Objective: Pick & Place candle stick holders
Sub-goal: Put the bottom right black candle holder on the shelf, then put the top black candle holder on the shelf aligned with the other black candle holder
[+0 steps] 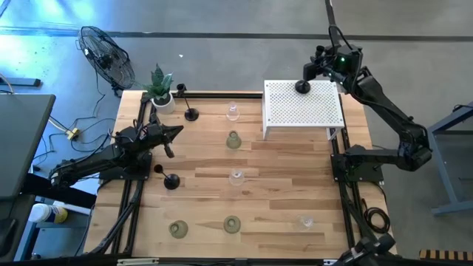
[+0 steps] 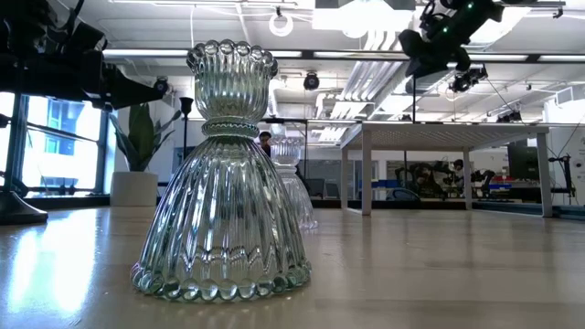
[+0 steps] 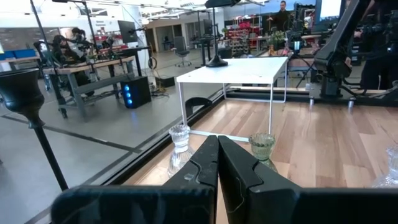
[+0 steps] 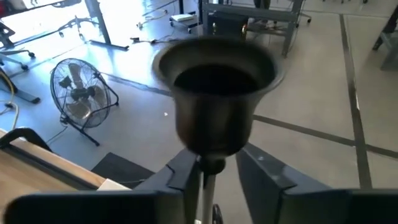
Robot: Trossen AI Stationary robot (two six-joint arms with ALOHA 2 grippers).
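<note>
My right claw [image 4: 210, 169] is opening around the thin stem of a black candle stick holder [image 4: 214, 102], just under the cup, leaving it standing on the white perforated box [image 1: 303, 103] at the table's [image 1: 281, 214] far right corner, apparently the drop-off spot. My left claw [image 3: 217, 163], fingers pressed together and empty, waits near the left edge. Two more black holders [image 1: 191, 112] and the squat glass ones [image 1: 233, 140] remain scattered across the table, well apart, so most of the job looks undone.
</note>
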